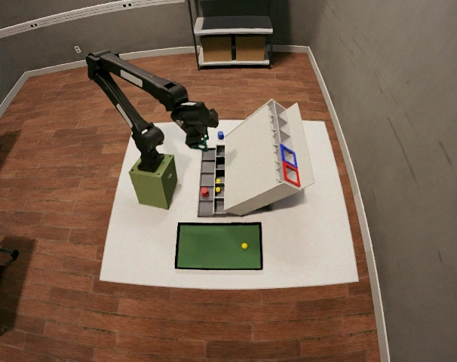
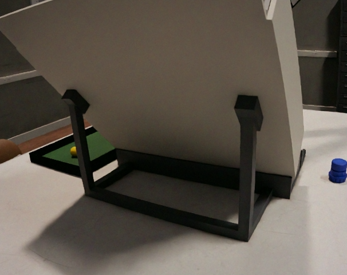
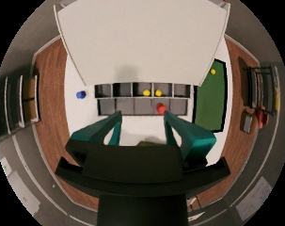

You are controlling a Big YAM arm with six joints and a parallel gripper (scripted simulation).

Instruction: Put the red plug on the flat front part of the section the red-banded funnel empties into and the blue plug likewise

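My gripper (image 1: 203, 145) (image 3: 142, 114) is open and empty, above the far end of the grey section row. The red plug (image 1: 203, 191) (image 3: 161, 109) stands on the flat front part of the fourth section from the blue plug's side. The blue plug (image 1: 220, 135) (image 2: 338, 171) (image 3: 81, 95) stands on the table beyond the row's far end. One yellow marble (image 1: 218, 180) (image 3: 147, 93) lies in the third section's rear part, another marble (image 1: 218, 189) (image 3: 158, 93) in the fourth's. The red-banded funnel (image 1: 292, 182) is at the near end, beside the blue-banded funnel (image 1: 282, 154). The pipes are hidden.
The sloping white cover (image 1: 248, 155) (image 3: 142, 42) rises behind the sections, on a dark stand (image 2: 247, 177). The green marble tray (image 1: 209, 245) (image 3: 210, 104) holds one yellow marble (image 1: 244, 246) (image 2: 74, 152) (image 3: 213, 72). The green arm base (image 1: 151, 187) stands opposite the cover.
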